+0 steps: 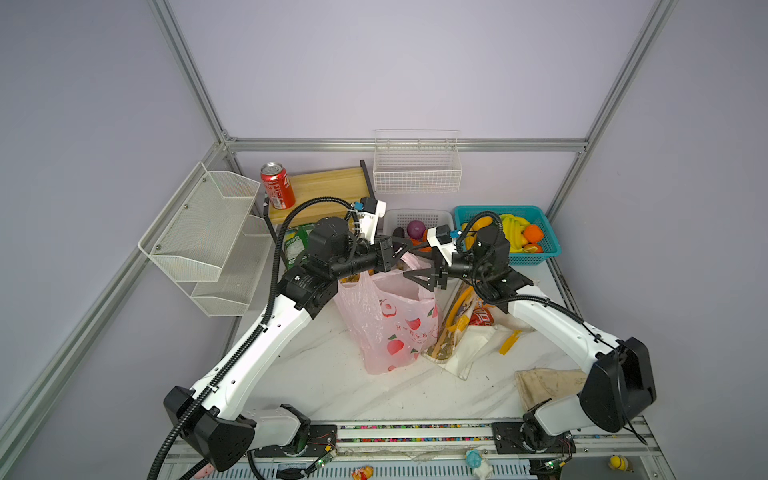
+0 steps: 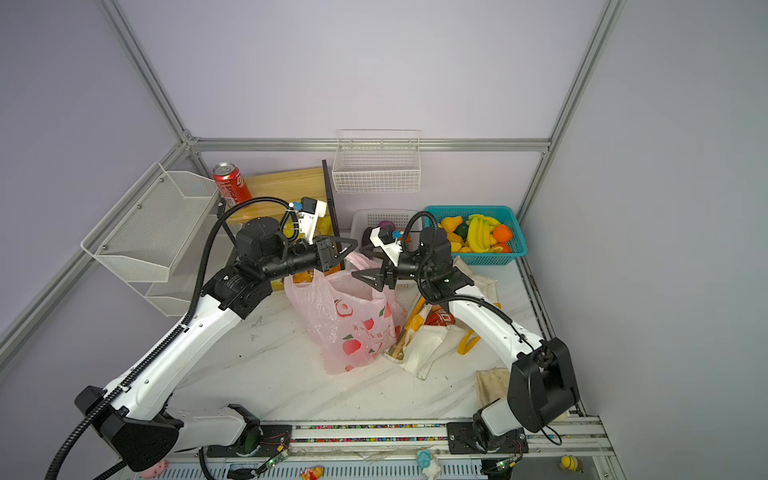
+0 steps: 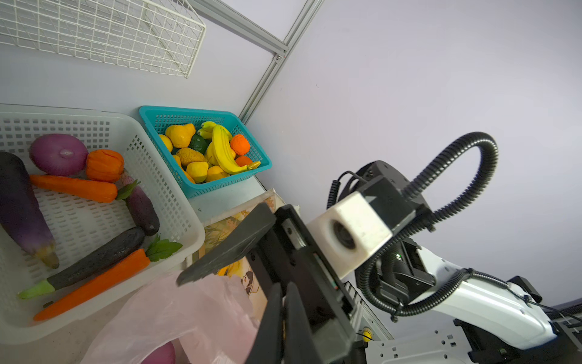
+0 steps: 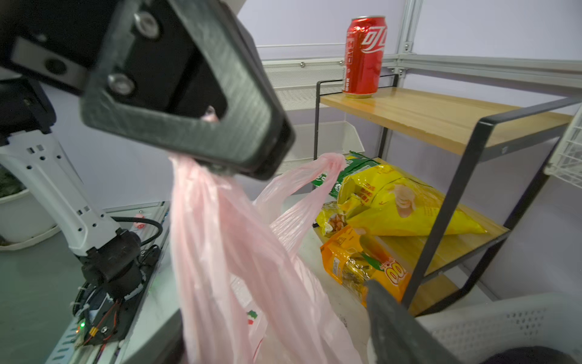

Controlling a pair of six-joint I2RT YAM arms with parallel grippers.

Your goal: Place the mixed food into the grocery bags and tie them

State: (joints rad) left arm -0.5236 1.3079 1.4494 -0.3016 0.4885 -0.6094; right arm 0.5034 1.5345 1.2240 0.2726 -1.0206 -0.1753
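The pink grocery bag [image 1: 390,324] [image 2: 349,324] stands in the middle of the table, and something purple [image 3: 163,354] shows inside it. My left gripper [image 1: 405,247] [image 3: 285,290] is shut on one handle and holds it up, as the right wrist view shows [image 4: 195,176]. The other handle [image 4: 327,164] hangs loose. My right gripper [image 1: 415,277] [image 2: 361,277] is open just right of the bag's mouth, with one of its fingers [image 4: 393,324] beside the plastic. The white tote [image 1: 465,345] lies to the right with a red can [image 1: 482,318] in it. A red cola can [image 1: 277,185] [image 4: 363,55] stands on the shelf. A purple onion [image 3: 58,154] lies in the white basket.
The white basket [image 3: 126,126] holds aubergines and carrots, and the teal basket [image 1: 498,208] holds bananas and other fruit. The wooden shelf [image 4: 441,116] has snack packets [image 4: 409,205] under it. Mesh racks [image 1: 208,232] hang left, a wire basket [image 1: 415,166] hangs behind. A beige cloth [image 1: 548,386] lies front right.
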